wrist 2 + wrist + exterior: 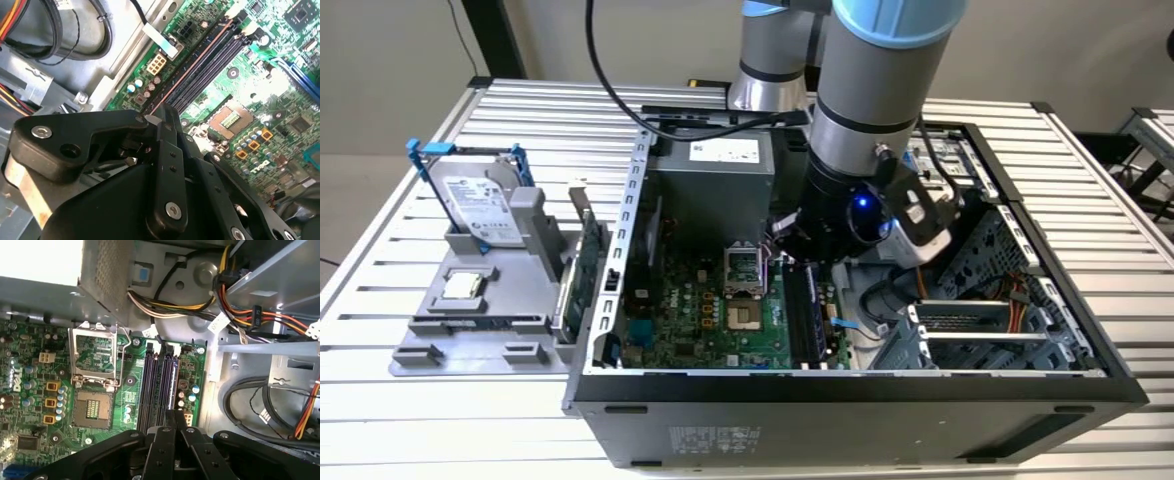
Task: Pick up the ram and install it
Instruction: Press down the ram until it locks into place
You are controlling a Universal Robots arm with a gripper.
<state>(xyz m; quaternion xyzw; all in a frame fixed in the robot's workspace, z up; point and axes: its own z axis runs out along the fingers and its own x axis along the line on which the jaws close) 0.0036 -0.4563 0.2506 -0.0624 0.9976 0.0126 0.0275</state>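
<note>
- The pincer (161, 120) hangs inside the open computer case (854, 385), low over the green motherboard (707, 320).
- Its black fingers (167, 150) are drawn narrow, pinching the ram (192, 67) edge-on by its near end; the thin stick runs straight out ahead of the fingertips.
- The ram lies in line with the black memory slots (156, 385), directly above the outermost one; I cannot tell whether it is seated.
- Beside the pincer, past the slots, sits the bare processor socket (94, 410).
- On the pincer's other side, coloured cables (260, 315) cross the metal case wall.
</note>
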